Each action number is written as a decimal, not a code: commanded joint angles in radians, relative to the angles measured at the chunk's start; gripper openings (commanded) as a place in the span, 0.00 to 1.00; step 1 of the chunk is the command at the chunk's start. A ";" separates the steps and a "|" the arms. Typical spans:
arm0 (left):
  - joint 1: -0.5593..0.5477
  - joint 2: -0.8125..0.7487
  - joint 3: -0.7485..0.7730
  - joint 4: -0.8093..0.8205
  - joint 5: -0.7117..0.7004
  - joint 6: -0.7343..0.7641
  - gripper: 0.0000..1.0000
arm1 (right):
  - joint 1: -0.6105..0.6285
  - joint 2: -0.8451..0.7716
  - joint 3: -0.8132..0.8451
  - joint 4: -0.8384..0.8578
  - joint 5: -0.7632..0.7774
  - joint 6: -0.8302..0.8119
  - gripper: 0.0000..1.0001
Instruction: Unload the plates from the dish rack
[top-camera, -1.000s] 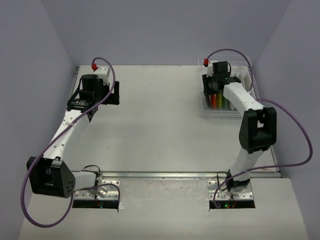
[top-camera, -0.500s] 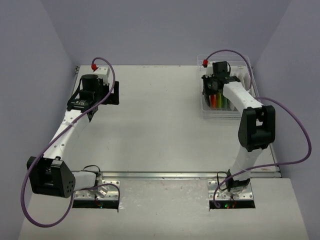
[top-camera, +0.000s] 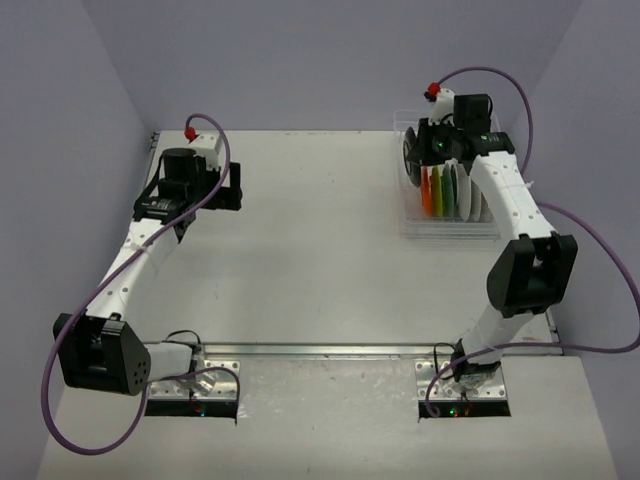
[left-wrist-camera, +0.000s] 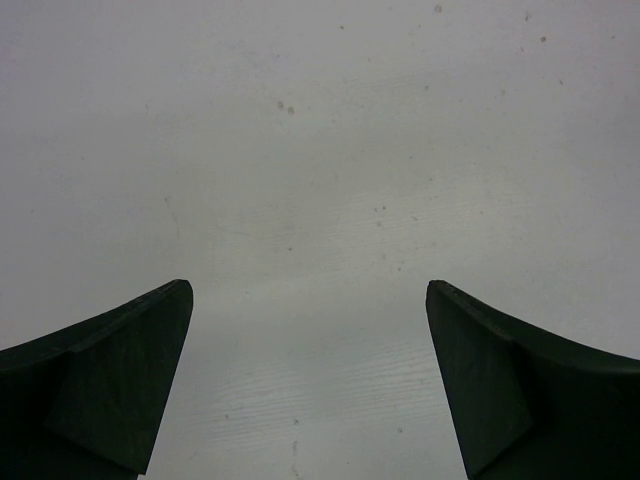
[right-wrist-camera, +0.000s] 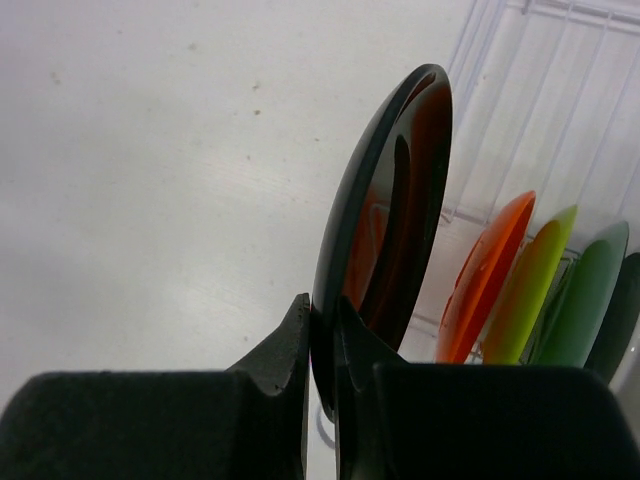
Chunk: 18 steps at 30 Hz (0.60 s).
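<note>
My right gripper (right-wrist-camera: 322, 312) is shut on the rim of a black plate (right-wrist-camera: 385, 230) and holds it on edge, lifted above the left end of the clear dish rack (top-camera: 449, 226). In the top view the black plate (top-camera: 410, 155) hangs at the gripper (top-camera: 418, 152). Orange (right-wrist-camera: 487, 275), yellow-green (right-wrist-camera: 532, 290) and green (right-wrist-camera: 585, 295) plates stand on edge in the rack (right-wrist-camera: 545, 90); white ones stand further right (top-camera: 470, 190). My left gripper (left-wrist-camera: 308, 300) is open and empty over bare table at the far left (top-camera: 228, 186).
The rack sits at the table's far right corner, close to the back and right walls. The grey table (top-camera: 310, 250) stretches between the two arms. My right arm's purple cable (top-camera: 590, 250) loops out to the right.
My right gripper has risen with the black plate, lifting it out of the rack and uncovering the coloured plates. The left arm has not moved.
</note>
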<state>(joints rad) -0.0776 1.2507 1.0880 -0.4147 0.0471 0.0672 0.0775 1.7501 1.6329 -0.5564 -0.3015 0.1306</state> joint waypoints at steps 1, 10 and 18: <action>-0.004 -0.018 0.090 -0.002 0.140 -0.054 1.00 | 0.005 -0.121 -0.017 0.053 -0.244 -0.078 0.00; -0.004 0.013 0.236 -0.073 0.543 -0.191 0.92 | 0.299 -0.386 -0.353 0.237 -0.115 -0.706 0.00; -0.009 0.112 0.264 -0.214 0.736 -0.157 0.85 | 0.559 -0.583 -0.792 0.737 0.096 -1.310 0.00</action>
<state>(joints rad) -0.0776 1.3148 1.3373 -0.5420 0.6218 -0.1034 0.5567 1.2375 0.9933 -0.1921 -0.3225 -0.7560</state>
